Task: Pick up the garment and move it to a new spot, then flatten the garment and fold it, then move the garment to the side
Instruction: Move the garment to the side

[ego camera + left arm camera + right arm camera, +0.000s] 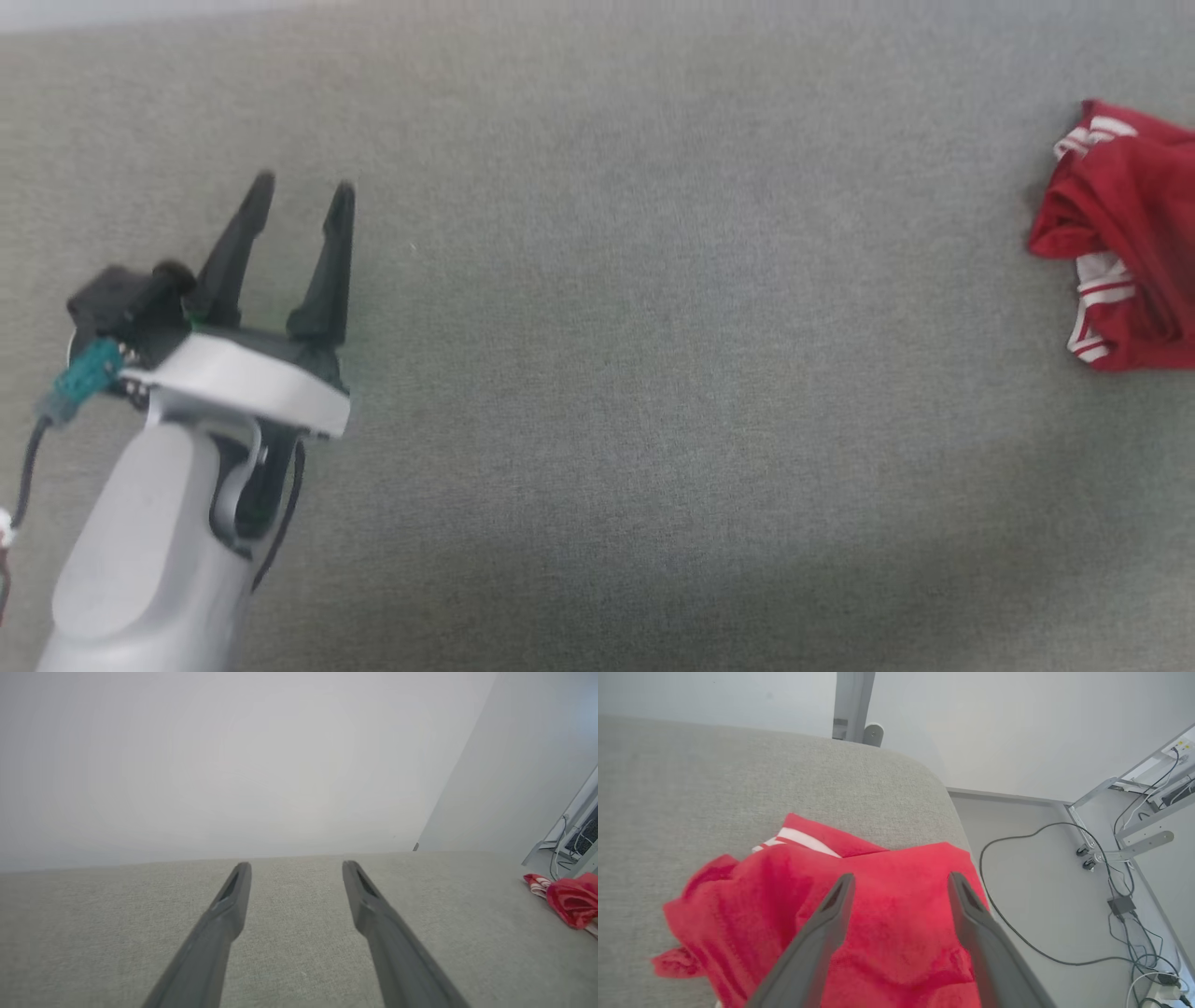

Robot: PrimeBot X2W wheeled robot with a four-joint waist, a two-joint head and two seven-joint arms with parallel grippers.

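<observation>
Pickup step, looks like: garment (1125,233) crumpled at the far right edge of the grey padded surface (597,373), right gripper (899,879) spread wide just over it, maybe not touching yet, left gripper (303,187) parted too, empty, well apart; next, lowering and pinching a thick fold.

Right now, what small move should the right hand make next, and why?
Probably lower the right hand onto the garment and close it: the hand is open, pointing at the crumpled red cloth, and nothing is gripped yet.
</observation>
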